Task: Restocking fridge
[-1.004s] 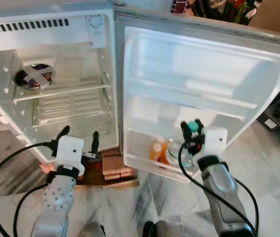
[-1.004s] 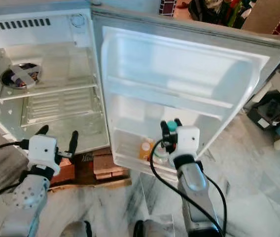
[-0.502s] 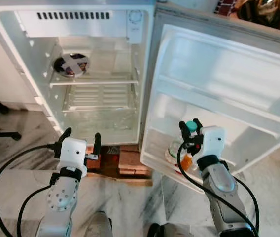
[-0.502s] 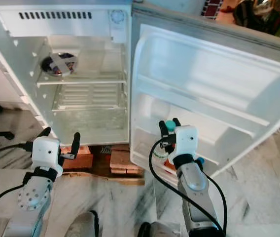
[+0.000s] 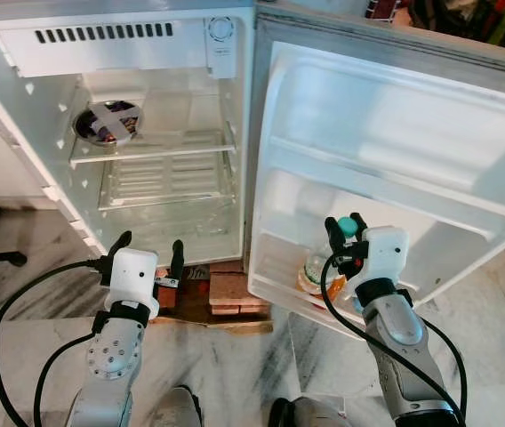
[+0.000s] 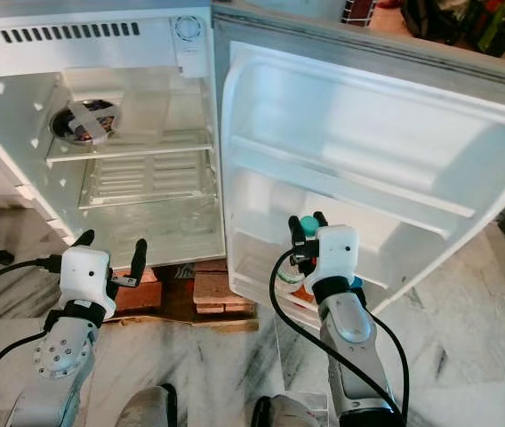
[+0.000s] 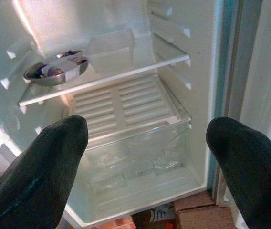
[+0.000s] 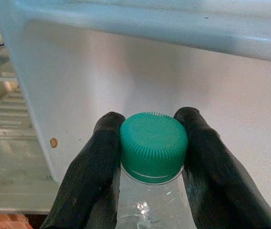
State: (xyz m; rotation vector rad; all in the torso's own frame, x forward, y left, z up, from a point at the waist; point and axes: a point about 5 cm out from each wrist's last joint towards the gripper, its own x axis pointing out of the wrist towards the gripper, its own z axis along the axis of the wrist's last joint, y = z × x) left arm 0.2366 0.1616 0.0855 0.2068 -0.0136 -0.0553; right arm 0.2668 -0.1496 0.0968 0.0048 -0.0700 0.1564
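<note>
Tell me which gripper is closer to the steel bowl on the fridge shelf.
Left. The left gripper hovers open below the fridge's compartment, beneath the steel bowl. The right gripper is over at the door shelf, shut on the green-capped bottle.

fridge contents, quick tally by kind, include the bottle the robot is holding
Bottles: 2, the green-capped clear bottle clamped in the right gripper and an orange bottle in the lower door shelf.
Metal bowls: 1, the taped bowl on the glass shelf.
Clear plastic boxes: 1, the box beside it.
Total: 4
</note>
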